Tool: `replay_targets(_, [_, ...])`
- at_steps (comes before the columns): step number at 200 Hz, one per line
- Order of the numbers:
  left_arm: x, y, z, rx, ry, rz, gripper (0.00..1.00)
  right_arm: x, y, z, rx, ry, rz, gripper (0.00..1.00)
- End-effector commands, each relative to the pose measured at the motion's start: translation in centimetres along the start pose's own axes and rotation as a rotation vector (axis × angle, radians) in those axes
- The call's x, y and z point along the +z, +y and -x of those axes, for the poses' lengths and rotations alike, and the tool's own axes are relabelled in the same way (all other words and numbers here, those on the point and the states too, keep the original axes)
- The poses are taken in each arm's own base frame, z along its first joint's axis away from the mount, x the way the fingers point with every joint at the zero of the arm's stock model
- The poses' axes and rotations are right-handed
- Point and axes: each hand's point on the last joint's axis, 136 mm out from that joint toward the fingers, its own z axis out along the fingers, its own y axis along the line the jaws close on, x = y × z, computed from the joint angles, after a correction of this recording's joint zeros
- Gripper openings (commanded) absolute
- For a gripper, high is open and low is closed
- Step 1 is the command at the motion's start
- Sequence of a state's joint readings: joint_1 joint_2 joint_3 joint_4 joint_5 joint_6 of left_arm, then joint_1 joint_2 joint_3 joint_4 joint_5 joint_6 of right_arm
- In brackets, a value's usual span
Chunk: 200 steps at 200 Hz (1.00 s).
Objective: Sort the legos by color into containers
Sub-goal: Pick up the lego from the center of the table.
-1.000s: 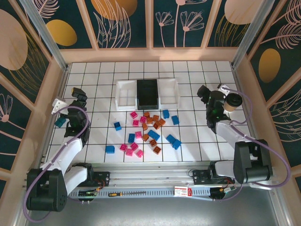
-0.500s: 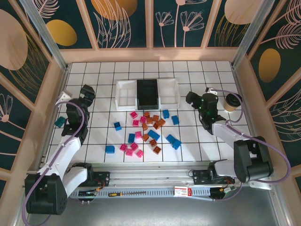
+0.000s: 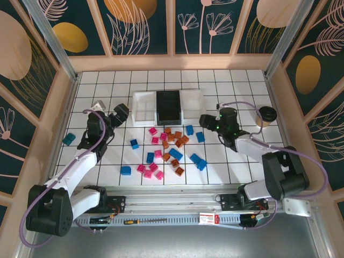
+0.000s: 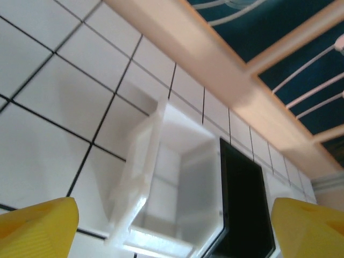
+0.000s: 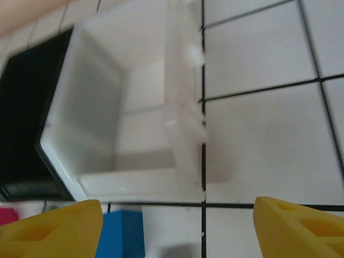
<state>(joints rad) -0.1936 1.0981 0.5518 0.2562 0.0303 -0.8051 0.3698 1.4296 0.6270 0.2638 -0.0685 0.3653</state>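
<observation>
Top external view: the legos (image 3: 176, 154) are scattered on the tiled table (image 3: 242, 86) just before a row of containers, the black tray (image 3: 168, 107) flanked by the left white tray (image 3: 144, 95) and the right white tray (image 3: 203, 105). The left gripper (image 3: 121, 114) is held wide apart, nothing gripped, beside the left white tray. The right gripper (image 3: 204, 120) is likewise spread and empty near the right white tray.

Top external: high over the near edge, angled down on the whole tiled table (image 3: 226, 86), far out. Left wrist: close and low, tilted up across the tiles toward the left white tray (image 4: 177, 183) and back wall (image 4: 301, 32). Right wrist: close, steeply down on the right white tray (image 5: 123, 107). All three views share the black tray (image 3: 168, 106) between the two white ones
</observation>
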Motion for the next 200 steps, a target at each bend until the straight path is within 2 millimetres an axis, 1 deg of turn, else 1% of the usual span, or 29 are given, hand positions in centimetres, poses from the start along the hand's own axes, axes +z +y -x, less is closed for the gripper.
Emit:
replay_targets(1, [0.0, -0.6, -0.7, 0.03, 0.048, -0.018, 0.92, 0.4, 0.1, -0.8, -0.031, 0.052, -0.042, 0.7])
replay_targets(12, [-0.1, -0.7, -1.1, 0.033, 0.064, -0.022, 0.92, 0.4, -0.1, -1.7, -0.039, 0.074, -0.065, 0.69])
replay_targets(22, [-0.2, -0.8, -1.3, 0.039, 0.072, -0.025, 0.93, 0.5, -0.1, -3.0, -0.063, 0.111, -0.082, 0.69])
replay_targets(26, [-0.2, -0.8, -1.5, 0.04, 0.076, -0.026, 0.97, 0.6, 0.0, -3.5, -0.072, 0.13, -0.084, 0.69])
replay_targets(30, [-0.3, -0.9, -1.6, 0.041, 0.08, -0.029, 0.99, 0.6, -0.2, -3.9, -0.083, 0.139, -0.104, 0.69])
replay_targets(45, [-0.3, -1.0, -1.9, 0.048, 0.09, -0.034, 0.99, 0.9, -0.4, -5.4, -0.104, 0.184, -0.129, 0.69])
replay_targets(64, [-0.3, -0.9, -2.1, 0.049, 0.098, -0.034, 0.99, 1.2, -0.6, -6.8, -0.123, 0.221, -0.153, 0.69])
replay_targets(76, [-0.3, -1.0, -2.2, 0.053, 0.098, -0.034, 0.99, 1.4, -0.7, -7.3, -0.136, 0.232, -0.165, 0.69])
replay_targets(93, [-0.3, -0.9, -2.3, 0.056, 0.103, -0.033, 0.99, 1.9, -0.7, -8.2, -0.155, 0.254, -0.175, 0.64])
replay_targets(108, [-0.3, -1.0, -2.4, 0.057, 0.106, -0.032, 0.99, 2.2, -0.5, -8.5, -0.163, 0.263, -0.172, 0.59])
replay_targets(127, [-0.3, -1.0, -2.5, 0.065, 0.112, -0.03, 0.99, 2.5, -0.5, -8.4, -0.173, 0.264, -0.173, 0.54])
replay_targets(135, [-0.3, -1.0, -2.6, 0.067, 0.116, -0.03, 0.99, 2.5, -0.6, -8.5, -0.179, 0.265, -0.174, 0.5])
replay_targets(139, [-0.3, -1.0, -2.6, 0.069, 0.115, -0.031, 0.99, 2.5, -0.6, -8.5, -0.181, 0.265, -0.174, 0.47])
replay_targets(151, [-0.4, -1.1, -2.6, 0.073, 0.117, -0.03, 0.99, 2.5, -0.6, -8.6, -0.189, 0.27, -0.173, 0.43])
replay_targets(160, [-0.4, -1.1, -2.6, 0.076, 0.117, -0.03, 0.99, 2.4, -0.5, -8.6, -0.193, 0.27, -0.168, 0.43])
replay_targets(167, [-0.5, -1.2, -2.7, 0.079, 0.119, -0.031, 0.99, 2.3, -0.4, -8.6, -0.192, 0.27, -0.162, 0.45])
replay_targets(182, [-0.5, -1.3, -2.7, 0.082, 0.119, -0.033, 0.99, 2.2, -0.4, -8.6, -0.194, 0.27, -0.158, 0.51])
replay_targets(193, [-0.4, -1.3, -2.7, 0.083, 0.122, -0.032, 0.99, 2.2, -0.7, -9.0, -0.197, 0.283, -0.167, 0.52])
replay_targets(195, [-0.4, -1.3, -2.7, 0.084, 0.121, -0.032, 0.99, 2.2, -0.3, -9.3, -0.208, 0.288, -0.16, 0.52])
replay_targets(200, [-0.4, -1.3, -2.8, 0.084, 0.123, -0.032, 0.99, 2.3, -0.3, -9.6, -0.214, 0.296, -0.161, 0.51])
